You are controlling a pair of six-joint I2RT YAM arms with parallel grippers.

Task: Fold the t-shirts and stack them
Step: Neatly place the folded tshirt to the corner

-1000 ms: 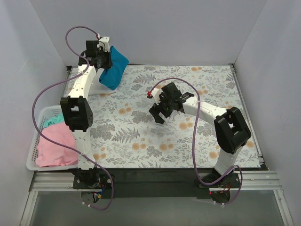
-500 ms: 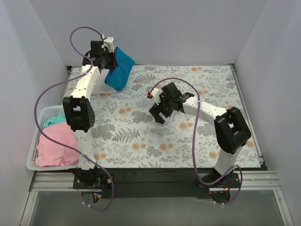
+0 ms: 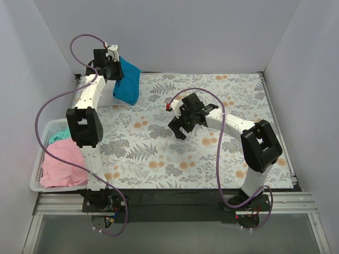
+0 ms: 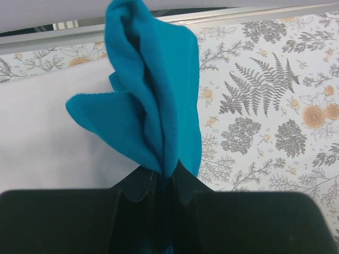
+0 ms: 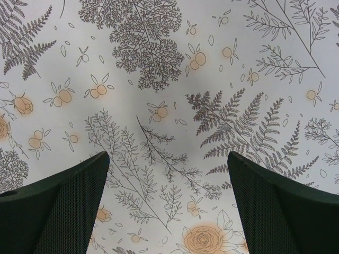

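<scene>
My left gripper [image 3: 109, 63] is raised at the back left and shut on the teal-blue t-shirt [image 3: 127, 83], which hangs bunched from its jaws. In the left wrist view the gripper [image 4: 168, 179] pinches the shirt [image 4: 153, 95] in folded layers. Below it lies a flat white t-shirt [image 4: 47, 137], also seen in the top view [image 3: 107, 98]. My right gripper [image 3: 180, 127] is open and empty over the middle of the floral table; the right wrist view [image 5: 168, 159] shows only bare cloth between its fingers.
A white slatted basket [image 3: 38, 159] stands at the near left edge, holding a pink t-shirt [image 3: 61, 165] and a mint green one [image 3: 61, 135]. White walls close in the table on the left, back and right.
My left gripper swung the teal-blue shirt a little right, then back left and lower towards the white shirt. The right arm has not moved.
</scene>
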